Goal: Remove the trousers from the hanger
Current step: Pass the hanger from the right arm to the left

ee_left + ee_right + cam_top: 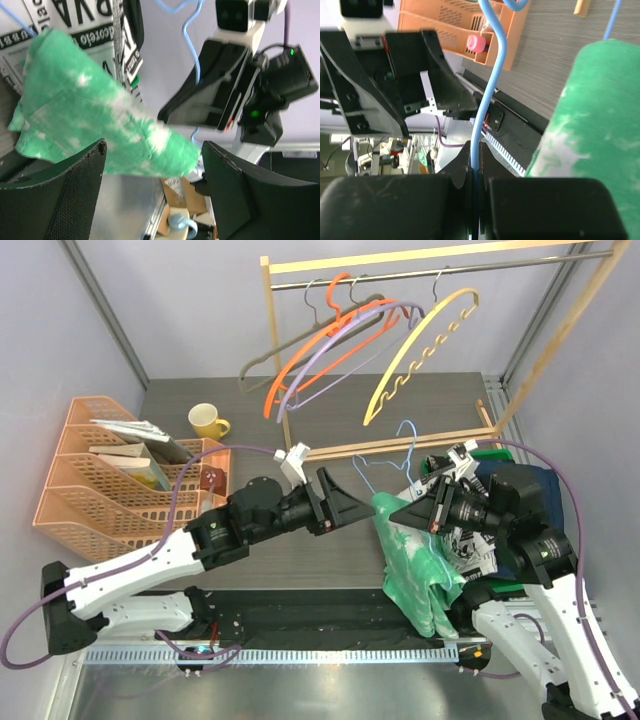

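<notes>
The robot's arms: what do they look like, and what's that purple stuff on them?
Both the left arm and right arm have white shells on the long segments and chunky black joints. A purple cable loops along each. Each wrist carries a small white camera block. The left hand and right hand are black, with broad wedge-shaped fingers.

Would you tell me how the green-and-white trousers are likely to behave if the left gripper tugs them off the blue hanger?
Probably floppy: the green-and-white trousers sag in loose folds below the blue hanger. Likely light, since that thin wire seems to carry them. The right gripper, shut on the wire, should steady it against the tug.
</notes>
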Controlling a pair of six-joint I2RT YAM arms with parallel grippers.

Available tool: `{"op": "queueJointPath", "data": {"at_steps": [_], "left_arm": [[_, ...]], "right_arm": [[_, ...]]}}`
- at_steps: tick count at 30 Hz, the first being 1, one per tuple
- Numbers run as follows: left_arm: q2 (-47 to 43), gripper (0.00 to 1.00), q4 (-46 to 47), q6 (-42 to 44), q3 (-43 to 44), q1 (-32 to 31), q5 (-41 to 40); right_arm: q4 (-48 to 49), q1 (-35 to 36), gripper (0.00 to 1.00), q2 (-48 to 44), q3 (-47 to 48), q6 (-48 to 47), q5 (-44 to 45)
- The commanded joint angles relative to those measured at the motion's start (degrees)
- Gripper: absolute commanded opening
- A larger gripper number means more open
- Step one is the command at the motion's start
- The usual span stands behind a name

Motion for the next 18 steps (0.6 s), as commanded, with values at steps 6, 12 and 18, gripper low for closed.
{"op": "queueJointPath", "data": {"at_steps": [6, 12, 18], "left_arm": [[10.44, 0.72, 3.38, 0.84, 12.97, -0.61, -7.27], [9.84, 0.67, 5.22, -2.06, 9.81, -1.14, -8.94], [7.56, 0.54, 4.52, -2.24, 7.79, -1.4, -9.56]], "right_arm": [[10.02, 18.49, 0.01, 2.25, 0.7, 3.08, 13.27], [14.06, 29.13, 0.01, 4.09, 0.26, 4.4, 21.03], [18.55, 37.92, 0.01, 7.6, 0.78, 4.84, 28.59]]}}
